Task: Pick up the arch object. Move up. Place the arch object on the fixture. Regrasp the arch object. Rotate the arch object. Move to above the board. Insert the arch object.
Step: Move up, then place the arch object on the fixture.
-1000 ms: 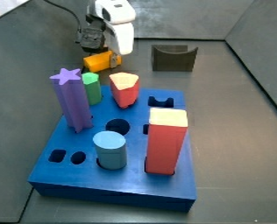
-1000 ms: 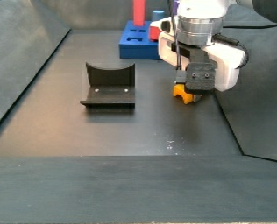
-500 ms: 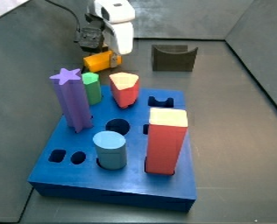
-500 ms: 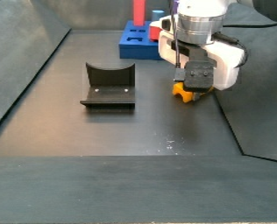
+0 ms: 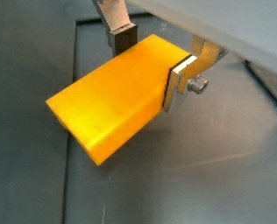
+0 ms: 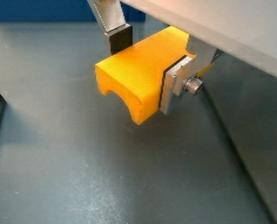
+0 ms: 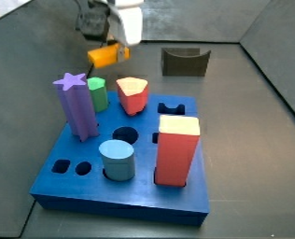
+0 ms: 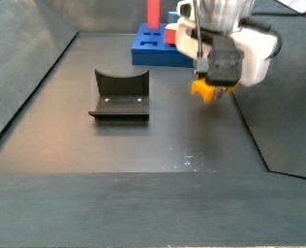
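The arch object (image 5: 111, 101) is a yellow-orange block with a curved notch, seen in both wrist views (image 6: 141, 74). My gripper (image 5: 152, 54) is shut on it, one finger on each side. In both side views the gripper (image 7: 109, 42) holds the arch object (image 7: 104, 55) lifted above the floor, to one side of the fixture (image 7: 185, 62). The fixture (image 8: 119, 93) is a dark notched block and stands empty. The blue board (image 7: 125, 163) lies near the front with coloured pegs in it.
On the board stand a purple star post (image 7: 76, 105), a green peg (image 7: 98, 93), a red pentagon peg (image 7: 133, 94), a blue cylinder (image 7: 118, 160) and a big red block (image 7: 176, 149). Dark walls close the work area.
My gripper has risen with the arch object, which has left the floor. The fixture and board have not moved.
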Robot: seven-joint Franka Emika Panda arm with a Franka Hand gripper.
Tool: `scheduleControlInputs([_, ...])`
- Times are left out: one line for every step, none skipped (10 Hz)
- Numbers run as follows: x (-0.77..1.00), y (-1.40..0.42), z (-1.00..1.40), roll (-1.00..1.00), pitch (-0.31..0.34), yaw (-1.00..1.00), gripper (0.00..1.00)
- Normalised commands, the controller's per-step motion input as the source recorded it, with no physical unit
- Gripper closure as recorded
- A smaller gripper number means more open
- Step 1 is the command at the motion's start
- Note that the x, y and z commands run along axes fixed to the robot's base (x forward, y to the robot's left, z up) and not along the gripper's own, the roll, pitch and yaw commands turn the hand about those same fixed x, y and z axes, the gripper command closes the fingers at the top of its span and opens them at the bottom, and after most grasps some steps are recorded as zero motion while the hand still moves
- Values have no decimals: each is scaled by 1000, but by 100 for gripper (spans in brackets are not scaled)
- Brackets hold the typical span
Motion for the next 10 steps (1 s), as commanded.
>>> scheduleControlInputs([-18,20,313,56,73,-42,100])
scheduleControlInputs([-19,19,177,72,68,-40,100])
scheduleControlInputs([0,0,1000,0,0,0,100])
scheduleControlInputs([-1,-3,1000,0,-1,12,100])
scheduleControlInputs([-13,1,1000,9,16,11,100])
scheduleControlInputs([-17,3,1000,21,22,6,100])
scheduleControlInputs([-24,7,1000,43,27,-2,100])
scheduleControlInputs([-29,10,1000,60,33,-9,100])
scheduleControlInputs([-32,13,1000,80,37,-10,100])
scheduleControlInputs([-35,12,1000,85,43,-5,100])
